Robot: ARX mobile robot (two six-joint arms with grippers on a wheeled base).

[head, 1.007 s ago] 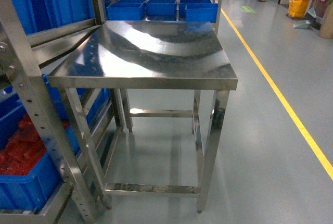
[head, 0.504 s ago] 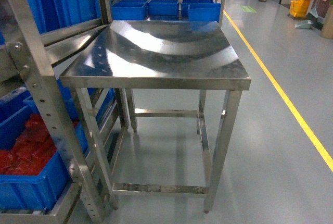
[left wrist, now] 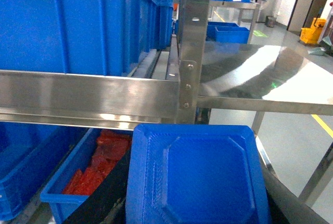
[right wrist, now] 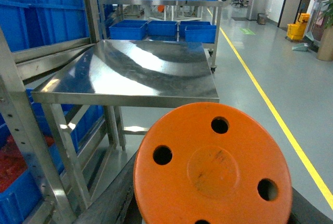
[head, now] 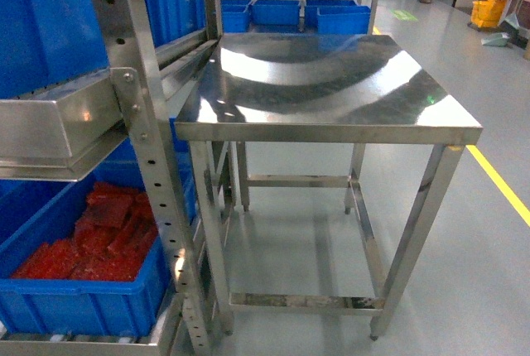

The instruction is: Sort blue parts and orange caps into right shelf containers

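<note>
**Parts at wrists, most likely gripped**

Blue part [left wrist: 197,177] fills left wrist view; orange cap [right wrist: 213,166] fills right wrist view. Gripper fingers partly visible, most likely gripping both. Blue crate [head: 83,290] of red pieces sits on rack's lower shelf, left of steel surface [head: 323,83].

Grey glossy floor [head: 298,232] with yellow line [head: 497,182]. Bare stainless table [head: 331,83] beside steel shelving rack [head: 141,149]. Yellow mop bucket [head: 487,10] far right. Overhead light glare on tabletop.

A: Lighting? Bright, even, overhead. Strong glare streaks on steel table [head: 331,83] top, centre of head view
B: Blur? Blue part [left wrist: 197,177] and orange cap [right wrist: 213,166] soft at bottom of wrist views; bg sharp, shadows faint
</note>
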